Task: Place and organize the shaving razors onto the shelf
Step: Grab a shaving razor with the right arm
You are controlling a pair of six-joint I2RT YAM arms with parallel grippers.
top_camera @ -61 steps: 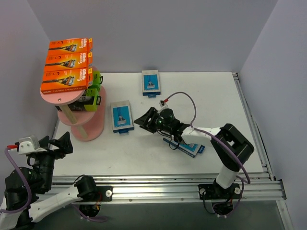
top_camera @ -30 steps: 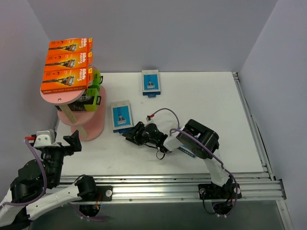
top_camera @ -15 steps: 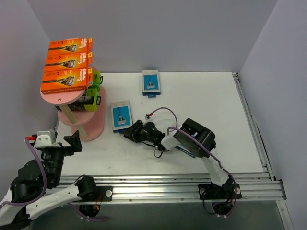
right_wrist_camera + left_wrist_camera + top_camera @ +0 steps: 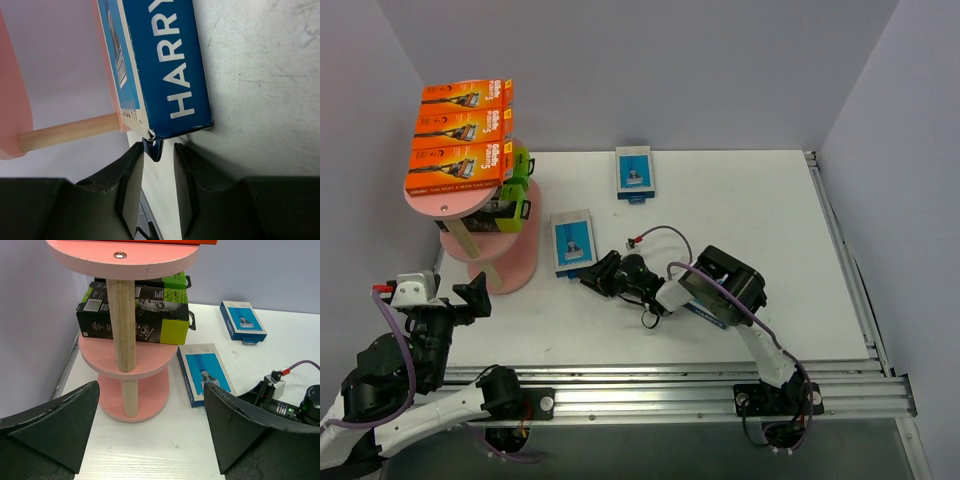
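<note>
Right wrist view: the right hand (image 4: 159,152), fingers narrowly apart and gripping nothing, sits at the blue hang tab (image 4: 152,146) of the blue-and-grey cardboard razor pack (image 4: 160,65), which lies flat on the white desk (image 4: 260,75) beside the tall pink tiered shelf (image 4: 470,205); I judge it should advance further over the tab, close squarely, then lift gently; the left hand (image 4: 151,387) gapes wide, empty.

We saw the white table (image 4: 770,210) carrying the pink shelf (image 4: 512,268) at left, a blue razor pack (image 4: 634,172) at upper centre, and a second blue pack (image 4: 572,241) left of centre.
</note>
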